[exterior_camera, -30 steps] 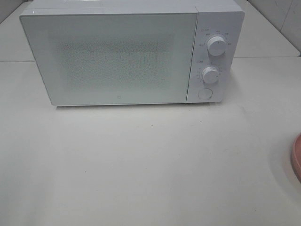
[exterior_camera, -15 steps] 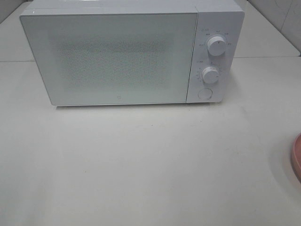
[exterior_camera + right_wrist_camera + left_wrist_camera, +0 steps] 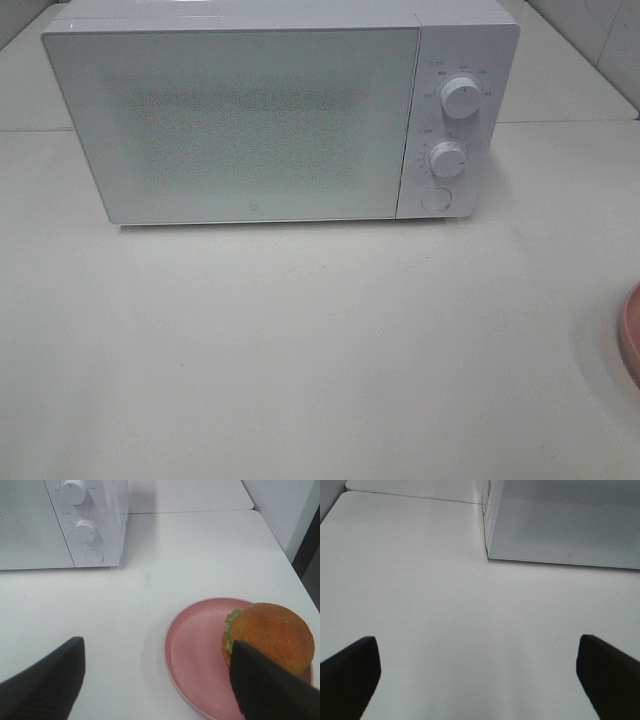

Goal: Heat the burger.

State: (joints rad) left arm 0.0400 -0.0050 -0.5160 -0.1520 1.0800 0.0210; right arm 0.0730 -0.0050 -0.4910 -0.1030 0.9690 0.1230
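The burger [image 3: 272, 632], with a golden-brown bun and green lettuce at its edge, sits off-centre on a round pink plate [image 3: 195, 655] in the right wrist view. My right gripper [image 3: 156, 650] hangs open above the table. One finger [image 3: 265, 685] overlaps the burger's near edge in this view, and the other finger [image 3: 47, 680] is over bare table. The white microwave [image 3: 270, 110] stands at the back with its door shut. My left gripper [image 3: 477, 642] is wide open over bare table in front of the microwave's [image 3: 570, 520] left corner. Neither gripper shows in the exterior high view.
The microwave has two round knobs [image 3: 460, 97] and a round button [image 3: 435, 199] on its right panel. Only a sliver of the pink plate [image 3: 632, 335] shows at the right edge of the exterior high view. A wall stands past the table's right edge.
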